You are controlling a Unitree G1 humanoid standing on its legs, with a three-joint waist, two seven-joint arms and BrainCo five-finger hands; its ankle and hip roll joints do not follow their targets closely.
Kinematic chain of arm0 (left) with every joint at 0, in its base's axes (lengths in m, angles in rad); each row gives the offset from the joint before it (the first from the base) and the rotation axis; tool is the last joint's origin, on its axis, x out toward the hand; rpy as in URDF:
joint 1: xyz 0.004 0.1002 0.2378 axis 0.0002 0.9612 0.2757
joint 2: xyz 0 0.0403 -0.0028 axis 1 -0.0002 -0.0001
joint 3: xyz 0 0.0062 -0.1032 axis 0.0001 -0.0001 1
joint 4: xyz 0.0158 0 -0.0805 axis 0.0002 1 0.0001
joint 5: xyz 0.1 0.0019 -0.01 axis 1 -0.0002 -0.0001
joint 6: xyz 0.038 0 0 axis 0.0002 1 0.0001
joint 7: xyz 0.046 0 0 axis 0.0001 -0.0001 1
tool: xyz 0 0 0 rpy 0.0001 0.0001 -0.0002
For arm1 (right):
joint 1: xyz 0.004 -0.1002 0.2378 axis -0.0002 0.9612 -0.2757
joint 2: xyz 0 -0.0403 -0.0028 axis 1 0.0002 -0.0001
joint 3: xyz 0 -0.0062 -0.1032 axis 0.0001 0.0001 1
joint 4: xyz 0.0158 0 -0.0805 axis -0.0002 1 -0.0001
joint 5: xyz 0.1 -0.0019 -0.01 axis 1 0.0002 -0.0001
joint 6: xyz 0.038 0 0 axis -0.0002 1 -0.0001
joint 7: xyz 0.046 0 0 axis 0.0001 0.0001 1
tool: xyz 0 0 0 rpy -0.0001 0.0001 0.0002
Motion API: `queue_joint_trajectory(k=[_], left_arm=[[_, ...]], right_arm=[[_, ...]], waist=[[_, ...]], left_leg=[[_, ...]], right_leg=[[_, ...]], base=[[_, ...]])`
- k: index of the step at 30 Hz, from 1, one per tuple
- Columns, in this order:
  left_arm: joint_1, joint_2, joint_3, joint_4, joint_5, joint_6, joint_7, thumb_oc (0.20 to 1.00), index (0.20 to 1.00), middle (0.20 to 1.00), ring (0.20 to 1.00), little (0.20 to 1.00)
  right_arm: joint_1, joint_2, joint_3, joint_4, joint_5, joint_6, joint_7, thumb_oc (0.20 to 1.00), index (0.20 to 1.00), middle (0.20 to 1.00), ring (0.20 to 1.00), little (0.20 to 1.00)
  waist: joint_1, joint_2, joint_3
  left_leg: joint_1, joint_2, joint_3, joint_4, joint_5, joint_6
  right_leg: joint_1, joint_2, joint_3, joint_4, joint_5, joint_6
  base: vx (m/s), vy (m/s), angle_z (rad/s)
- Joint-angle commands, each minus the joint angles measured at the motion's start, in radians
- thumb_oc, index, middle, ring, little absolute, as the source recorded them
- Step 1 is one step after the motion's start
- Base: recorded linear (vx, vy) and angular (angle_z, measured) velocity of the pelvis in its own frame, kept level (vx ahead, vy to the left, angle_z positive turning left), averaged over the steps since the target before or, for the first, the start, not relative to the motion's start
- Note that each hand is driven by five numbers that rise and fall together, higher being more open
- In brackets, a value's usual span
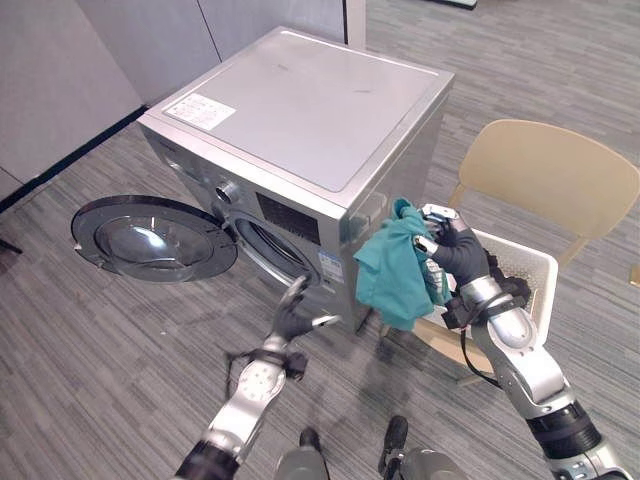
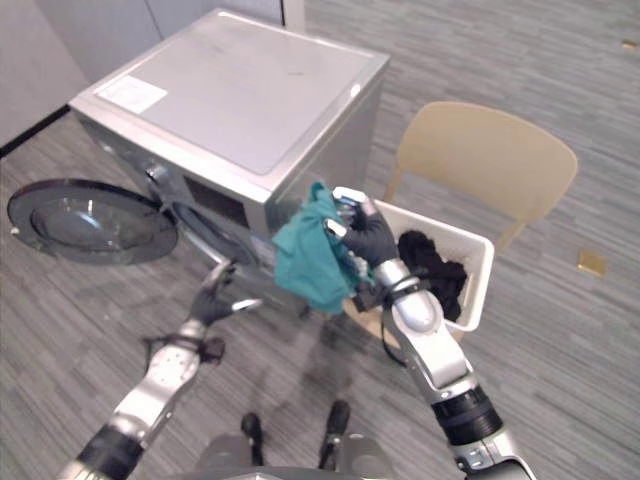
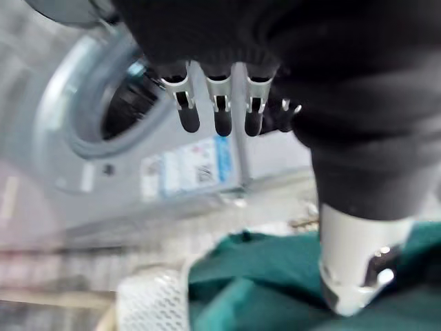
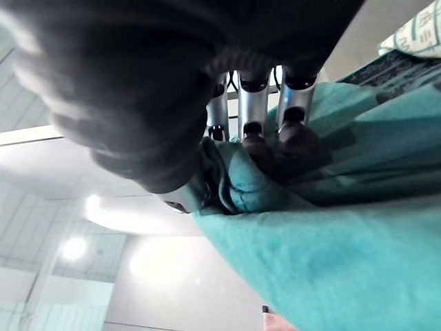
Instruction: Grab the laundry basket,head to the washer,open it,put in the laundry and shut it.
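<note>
A silver washer stands ahead with its round door swung open to the left and the drum opening showing. My right hand is shut on a teal garment, held up beside the washer's front right corner, above the white laundry basket. The basket sits on a tan chair and holds dark clothes. My left hand hovers open, fingers spread, just below and in front of the drum opening. The teal garment is pinched by the right fingers.
Grey carpet floor lies all around the washer. A grey wall with a dark skirting runs behind at the left. The open door juts out low at the left of the washer's front.
</note>
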Motion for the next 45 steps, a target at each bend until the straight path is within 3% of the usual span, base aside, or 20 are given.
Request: queue_joint_trajectory(k=[1,9,11,14,15,16,17,19,22,29,32,33,38,40,42,45], left_arm=[[-0.089,0.001,-0.066,0.029,0.070,-0.046,0.058,1.000,1.000,1.000,1.000,1.000],[-0.318,-0.121,-0.231,0.209,0.028,-0.034,0.101,1.000,1.000,1.000,1.000,1.000],[-0.354,-0.140,-0.253,0.233,0.024,-0.040,0.117,0.200,0.200,0.200,0.200,0.200],[-0.350,-0.140,-0.234,0.226,-0.001,-0.050,0.143,0.200,0.200,0.200,0.200,0.200],[-0.342,-0.133,-0.224,0.217,-0.009,-0.053,0.150,0.200,0.200,0.200,0.200,0.200],[-0.333,-0.123,-0.208,0.204,-0.015,-0.055,0.155,0.200,0.200,0.200,0.200,0.200],[-0.319,-0.113,-0.193,0.188,-0.023,-0.055,0.155,0.200,0.200,0.200,0.200,0.200],[-0.247,-0.065,-0.119,0.126,-0.064,-0.064,0.142,0.200,0.200,0.200,0.200,0.200],[-0.219,-0.051,-0.099,0.105,-0.076,-0.064,0.135,0.200,0.200,0.200,0.200,0.200],[0.191,0.079,0.197,0.006,-0.140,-0.038,-0.042,0.200,0.200,0.200,0.200,0.200],[0.292,0.095,0.273,0.042,-0.108,-0.022,-0.090,0.200,0.200,0.200,0.200,0.200],[0.350,0.095,0.321,0.097,-0.092,-0.010,-0.107,0.200,0.200,0.200,0.200,0.200],[0.387,0.073,0.373,0.274,-0.042,0.016,-0.103,0.200,0.200,0.200,0.200,0.200],[0.344,0.072,0.372,0.368,-0.022,0.021,-0.072,0.200,0.200,0.200,0.200,0.200],[0.329,0.076,0.370,0.383,-0.018,0.022,-0.063,0.200,0.200,0.200,0.200,0.200],[0.283,0.069,0.369,0.406,-0.046,0.026,-0.033,0.200,0.200,0.200,0.200,0.200]], right_arm=[[-0.149,0.091,0.071,-0.067,0.079,-0.095,-0.005,0.200,0.200,0.200,0.200,0.200],[-0.329,0.209,0.198,-0.052,0.136,-0.102,-0.028,0.200,0.200,0.200,0.200,0.200],[-0.349,0.233,0.224,-0.029,0.147,-0.107,-0.036,0.200,0.200,0.200,0.200,0.200],[-0.321,0.234,0.236,-0.021,0.154,-0.105,-0.032,0.200,0.200,0.200,0.200,0.200],[-0.304,0.230,0.239,-0.017,0.156,-0.101,-0.028,0.288,0.288,0.288,0.288,0.288],[-0.285,0.220,0.236,-0.015,0.153,-0.099,-0.027,0.583,0.583,0.583,0.583,0.583],[-0.265,0.207,0.234,-0.017,0.145,-0.095,-0.024,1.000,1.000,1.000,1.000,1.000],[-0.173,0.150,0.191,-0.011,0.103,-0.083,-0.020,1.000,1.000,1.000,1.000,1.000],[-0.142,0.136,0.175,-0.012,0.081,-0.076,-0.024,1.000,1.000,1.000,1.000,1.000],[0.287,-0.041,-0.155,0.084,-0.219,0.015,-0.033,1.000,1.000,1.000,1.000,1.000],[0.392,-0.104,-0.210,0.151,-0.312,0.043,0.002,1.000,1.000,1.000,1.000,1.000],[0.450,-0.136,-0.220,0.215,-0.386,0.053,0.022,1.000,1.000,1.000,1.000,1.000],[0.470,-0.153,-0.176,0.408,-0.511,0.071,0.037,1.000,1.000,1.000,1.000,1.000],[0.423,-0.137,-0.133,0.511,-0.518,0.068,0.018,1.000,1.000,1.000,1.000,1.000],[0.409,-0.132,-0.125,0.531,-0.518,0.069,0.012,1.000,1.000,1.000,1.000,1.000],[0.389,-0.127,-0.109,0.571,-0.518,0.075,-0.017,1.000,1.000,1.000,1.000,1.000]], waist=[[0.009,-0.080,-0.102],[-0.002,-0.103,-0.149],[-0.003,-0.103,-0.154],[-0.004,-0.101,-0.158],[-0.005,-0.099,-0.159],[-0.006,-0.098,-0.160],[-0.007,-0.096,-0.161],[-0.010,-0.091,-0.161],[-0.011,-0.089,-0.164],[-0.022,-0.065,-0.156],[-0.019,-0.061,-0.145],[-0.014,-0.059,-0.133],[0.000,-0.051,-0.098],[0.016,-0.059,-0.045],[0.019,-0.063,-0.032],[0.024,-0.073,-0.004]], left_leg=[[-0.006,-0.071,-0.001,-0.077,0.040,0.020],[0.025,-0.085,0.015,-0.084,0.028,0.039],[0.030,-0.087,0.018,-0.084,0.029,0.042],[0.035,-0.089,0.023,-0.084,0.030,0.042],[0.036,-0.089,0.025,-0.084,0.030,0.042],[0.037,-0.088,0.027,-0.084,0.031,0.041],[0.040,-0.087,0.028,-0.084,0.031,0.042],[0.043,-0.086,0.031,-0.084,0.033,0.041],[0.044,-0.086,0.032,-0.084,0.033,0.041],[0.039,-0.085,0.029,-0.084,0.046,0.037],[0.035,-0.085,0.023,-0.084,0.051,0.036],[0.037,-0.087,0.017,-0.084,0.051,0.035],[0.030,-0.088,0.000,-0.083,0.059,0.038],[-0.042,-0.087,-0.019,0.009,0.050,0.035],[-0.087,-0.083,-0.025,0.054,0.045,0.031],[-0.167,-0.045,0.043,0.143,0.043,0.011]], right_leg=[[0.091,-0.066,0.088,-0.004,-0.104,0.132],[0.102,-0.085,0.106,0.011,-0.089,0.150],[0.107,-0.089,0.110,0.012,-0.087,0.152],[0.111,-0.090,0.112,0.010,-0.084,0.154],[0.111,-0.091,0.114,0.008,-0.082,0.154],[0.111,-0.090,0.116,0.008,-0.082,0.154],[0.112,-0.091,0.120,0.007,-0.080,0.154],[0.114,-0.090,0.126,0.003,-0.078,0.155],[0.115,-0.089,0.127,0.001,-0.077,0.155],[0.123,-0.086,0.128,-0.016,-0.071,0.157],[0.124,-0.086,0.122,-0.018,-0.072,0.157],[0.128,-0.085,0.118,-0.018,-0.077,0.156],[0.120,-0.084,0.115,-0.008,-0.089,0.151],[0.101,-0.090,0.109,0.002,-0.094,0.141],[0.086,-0.094,0.098,0.004,-0.094,0.136],[0.086,-0.111,0.027,-0.002,-0.112,0.124]], base=[[0.00,0.109,-0.06],[-0.01,0.076,0.01],[-0.01,0.048,-0.03],[-0.01,0.005,-0.02],[-0.01,0.005,-0.03],[0.00,0.000,0.00],[0.00,0.000,0.00],[-0.01,-0.007,-0.09],[0.00,-0.011,-0.14],[0.01,-0.024,-0.06],[0.00,-0.036,0.01],[0.00,-0.027,0.03],[-0.02,-0.023,0.03],[-0.16,-0.051,0.06],[-0.11,-0.037,0.32],[-0.04,-0.012,0.54]])
